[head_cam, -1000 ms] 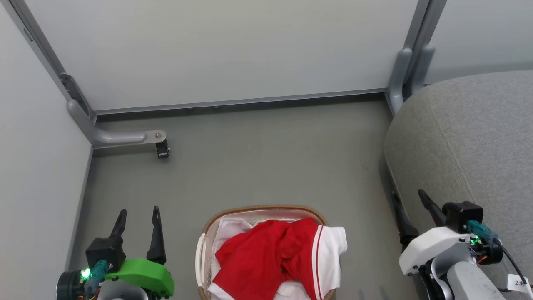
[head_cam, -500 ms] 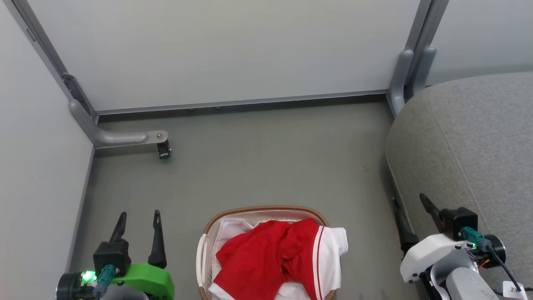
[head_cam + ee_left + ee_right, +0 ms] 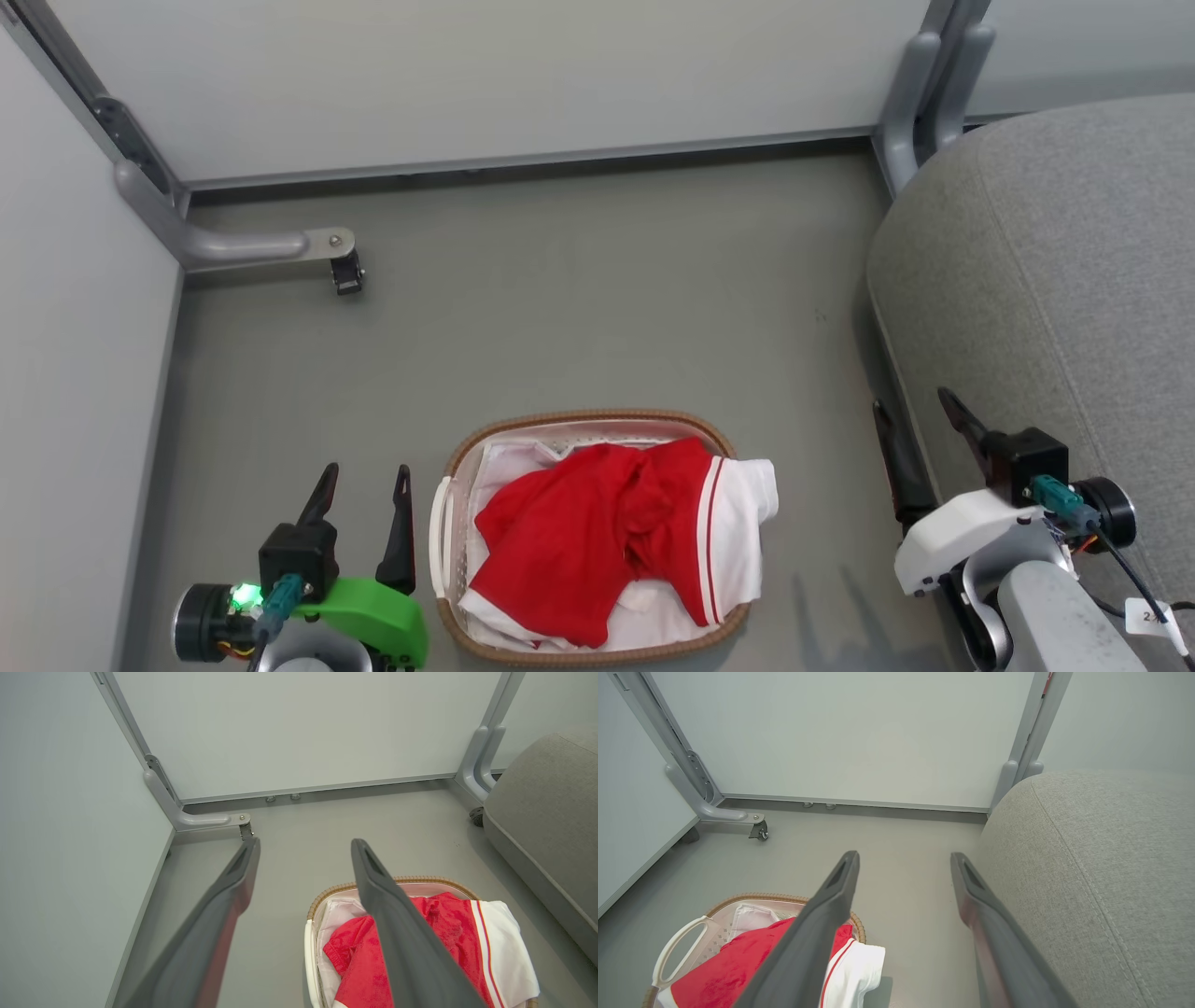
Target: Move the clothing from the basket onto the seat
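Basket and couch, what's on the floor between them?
Nothing, just bare grey floor between the basket and the couch, seen in the head view. The right gripper hangs by the couch's edge.

The oval white perforated plastic basket [image 3: 579, 417] with a brown woven rim stands on the grey floor [image 3: 579, 308], the soft red white-trimmed clothing [image 3: 579, 532] heaped in it and draped over its right rim. The large grey woven-fabric seat [image 3: 1074, 280] stands to its right, apart from it; pale partition panels [image 3: 485, 75] stand behind both and along the left
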{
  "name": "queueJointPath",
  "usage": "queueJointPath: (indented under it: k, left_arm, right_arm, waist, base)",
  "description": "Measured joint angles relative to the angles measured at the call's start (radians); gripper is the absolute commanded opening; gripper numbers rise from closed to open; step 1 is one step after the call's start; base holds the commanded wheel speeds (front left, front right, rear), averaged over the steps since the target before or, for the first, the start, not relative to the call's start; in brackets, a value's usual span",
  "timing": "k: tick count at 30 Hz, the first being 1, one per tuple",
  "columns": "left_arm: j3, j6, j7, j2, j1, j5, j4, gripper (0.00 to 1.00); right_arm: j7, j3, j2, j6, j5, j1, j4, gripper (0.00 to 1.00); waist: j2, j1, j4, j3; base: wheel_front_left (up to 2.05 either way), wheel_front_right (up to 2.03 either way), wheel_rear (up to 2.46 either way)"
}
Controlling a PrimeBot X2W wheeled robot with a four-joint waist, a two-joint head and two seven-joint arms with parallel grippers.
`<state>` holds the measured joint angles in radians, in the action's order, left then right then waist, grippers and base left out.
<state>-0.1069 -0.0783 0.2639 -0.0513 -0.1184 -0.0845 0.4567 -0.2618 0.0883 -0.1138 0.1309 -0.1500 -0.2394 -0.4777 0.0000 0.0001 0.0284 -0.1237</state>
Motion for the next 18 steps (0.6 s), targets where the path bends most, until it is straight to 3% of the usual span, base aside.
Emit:
queueJointPath:
  k: [18]
  left_arm:
    - [-0.198,-0.027,0.000,0.003,-0.258,-0.088,0.212,1.00]
  right_arm:
    - [0.000,0.012,-0.002,0.000,-0.009,-0.134,0.087,1.00]
  waist:
    - [0.0000,0.0000,-0.042,-0.298]
  base:
    - [0.00,0.00,0.00]
